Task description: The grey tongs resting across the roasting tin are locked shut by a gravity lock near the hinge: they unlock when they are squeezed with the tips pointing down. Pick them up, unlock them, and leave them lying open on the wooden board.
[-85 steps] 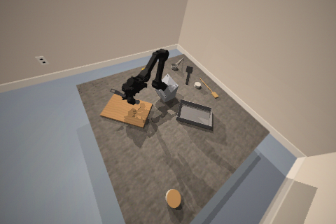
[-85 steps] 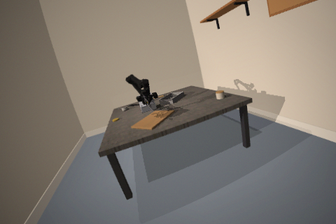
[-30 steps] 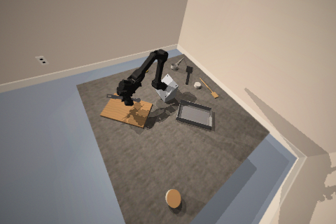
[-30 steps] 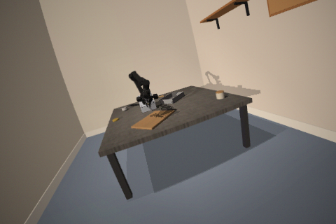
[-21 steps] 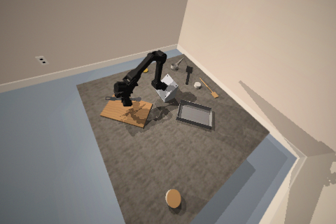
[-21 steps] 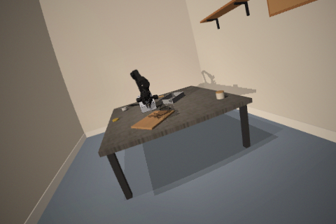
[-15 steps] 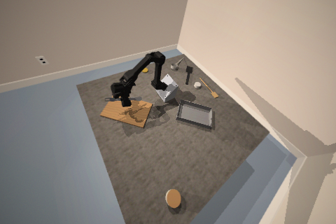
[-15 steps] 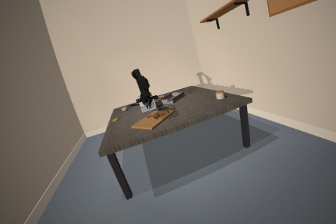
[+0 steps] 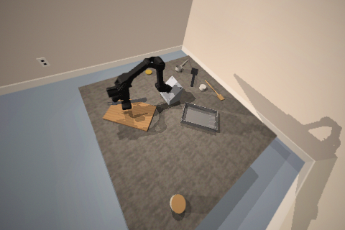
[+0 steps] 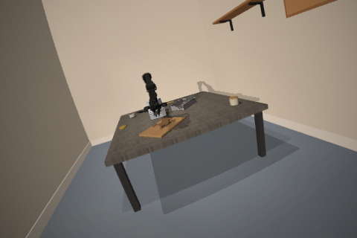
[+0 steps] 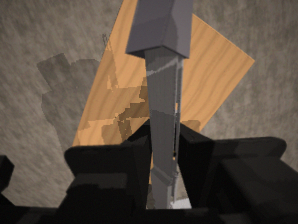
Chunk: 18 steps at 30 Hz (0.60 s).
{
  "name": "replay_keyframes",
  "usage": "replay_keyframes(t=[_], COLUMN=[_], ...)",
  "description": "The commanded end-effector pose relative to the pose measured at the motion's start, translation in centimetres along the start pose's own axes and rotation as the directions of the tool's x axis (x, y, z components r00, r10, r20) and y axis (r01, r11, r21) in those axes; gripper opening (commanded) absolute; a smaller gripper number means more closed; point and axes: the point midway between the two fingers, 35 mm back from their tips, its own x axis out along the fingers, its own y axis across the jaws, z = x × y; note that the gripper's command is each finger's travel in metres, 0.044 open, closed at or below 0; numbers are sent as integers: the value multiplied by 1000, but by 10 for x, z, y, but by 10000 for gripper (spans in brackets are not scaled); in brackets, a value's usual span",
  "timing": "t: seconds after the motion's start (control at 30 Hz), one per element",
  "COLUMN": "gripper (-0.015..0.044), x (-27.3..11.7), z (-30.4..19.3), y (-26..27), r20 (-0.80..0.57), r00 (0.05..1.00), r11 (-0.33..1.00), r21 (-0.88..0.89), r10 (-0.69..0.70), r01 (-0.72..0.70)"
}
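Observation:
The grey tongs [image 9: 141, 100] [image 11: 162, 97] are held off the table, near the back edge of the wooden board [image 9: 146, 122] [image 10: 150, 132] [image 11: 220, 60]. My gripper [image 11: 160, 121] is shut on them. In the wrist view their arms lie close together with only a thin slit between them, and a wider grey block is at the far end. In the top view they look roughly level. Their other end is hidden by the fingers. The roasting tin [image 9: 199, 126] stands to the right of the board with nothing across it.
The pale arm mount [image 9: 172, 96] stands between board and tin. A yellow disc [image 9: 149, 72] [image 10: 123, 127], a black spatula [image 9: 192, 76], a white pot [image 9: 203, 87] and a wooden utensil [image 9: 215, 90] lie farther back. A round lidded jar [image 9: 177, 203] [image 10: 233, 100] stands far off.

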Motion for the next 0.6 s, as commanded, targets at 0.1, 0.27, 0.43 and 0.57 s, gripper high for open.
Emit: replay_keyframes(t=[0.1,0.27,0.43,0.57], gripper=[-150,-150,-150,-150], x=[1,1,3,9], z=[2,2,2,2], y=[-1,-1,-1,-1], r20=[-75,-75,-75,-75], r00=[997,997,997,997], r11=[999,999,999,999], r21=[44,44,44,44], r10=[19,19,19,19], r01=[-15,-15,-15,-15])
